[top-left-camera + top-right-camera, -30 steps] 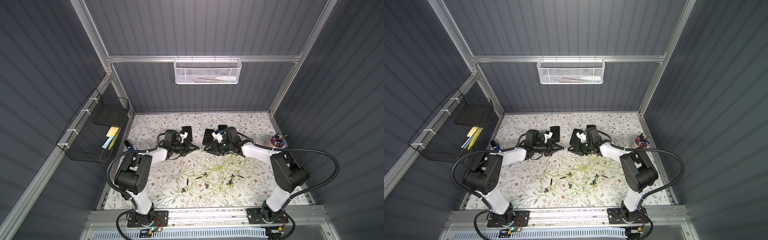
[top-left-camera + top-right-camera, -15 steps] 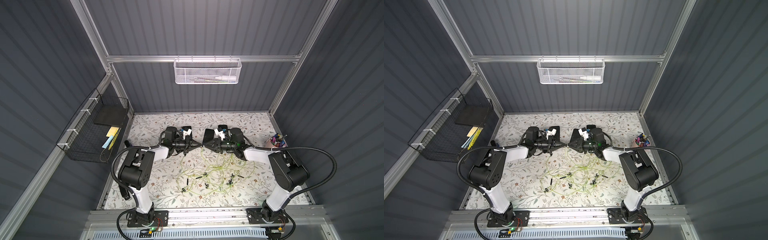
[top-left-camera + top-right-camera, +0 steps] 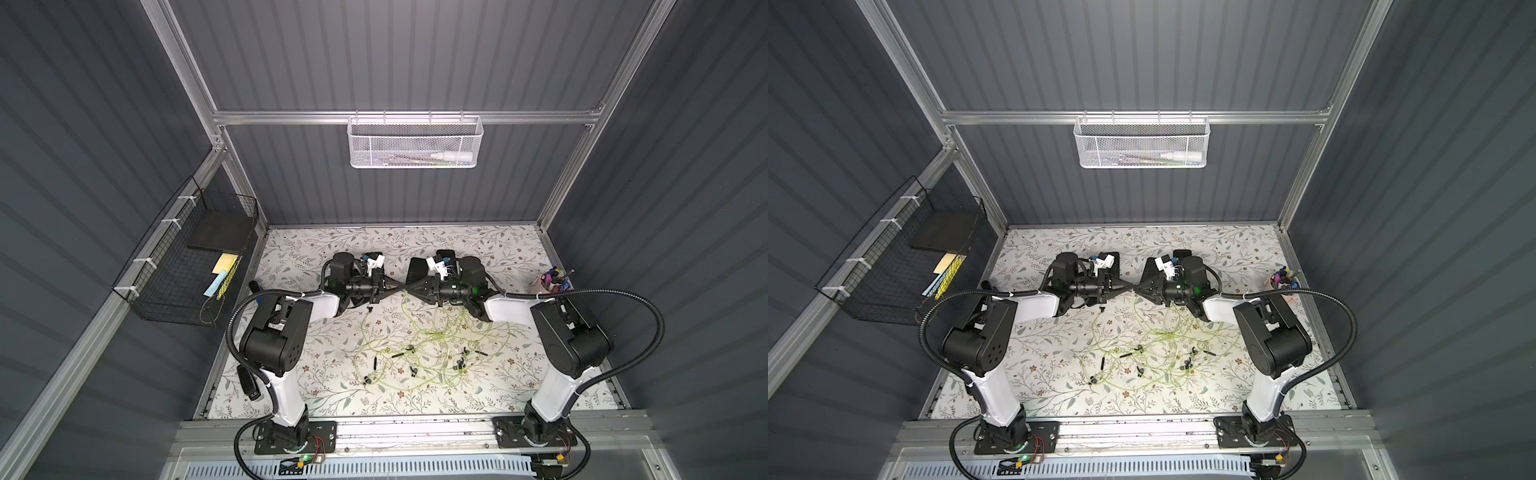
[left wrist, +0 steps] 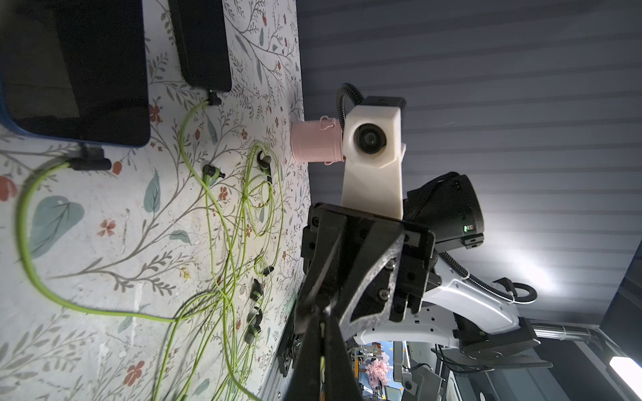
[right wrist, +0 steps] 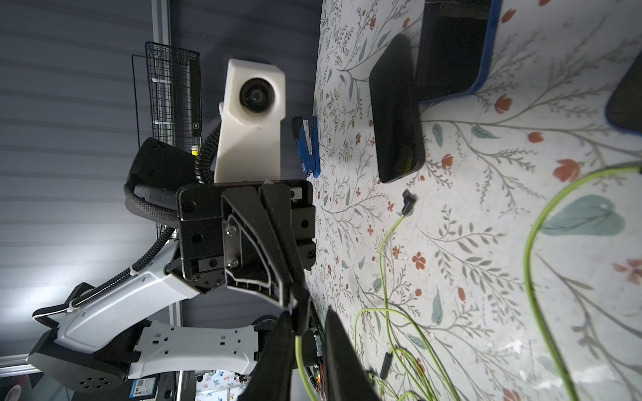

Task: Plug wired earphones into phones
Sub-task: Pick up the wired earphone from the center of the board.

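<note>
the left gripper (image 3: 401, 286) is clamped on a strand of the wired earphones (image 3: 419, 353), tip to tip with the right gripper (image 3: 410, 287), whose fingers (image 5: 338, 357) stand slightly apart around that strand. the phones (image 4: 205, 41) lie flat beyond the claws, long axes roughly toward the back wall (image 3: 395, 187), plug ends facing the tangle mid-mat. bare floral mat (image 3: 291, 374) lies open along the front edge.

No legible text or numbers anywhere; possibly one blurred QR-code sticker (image 5: 140, 388).
</note>
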